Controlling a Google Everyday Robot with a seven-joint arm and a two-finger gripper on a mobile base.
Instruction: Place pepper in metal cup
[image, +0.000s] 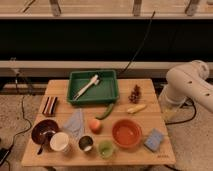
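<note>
The pepper (106, 111) is a slim green curved chili. It lies on the wooden table (60, 92) just in front of the green tray. The metal cup (86, 144) stands upright near the table's front edge, between a white cup (60, 142) and a light green cup (105, 148). A white arm segment (187, 82) shows at the right, beside the table. My gripper itself is in view just below it.
A green tray (93, 86) holds a white brush (87, 86). Also on the table are dark grapes (134, 94), a yellow corn piece (136, 108), an orange fruit (94, 125), an orange bowl (126, 133), a blue sponge (153, 139), a grey cloth (75, 122) and a brown bowl (45, 131).
</note>
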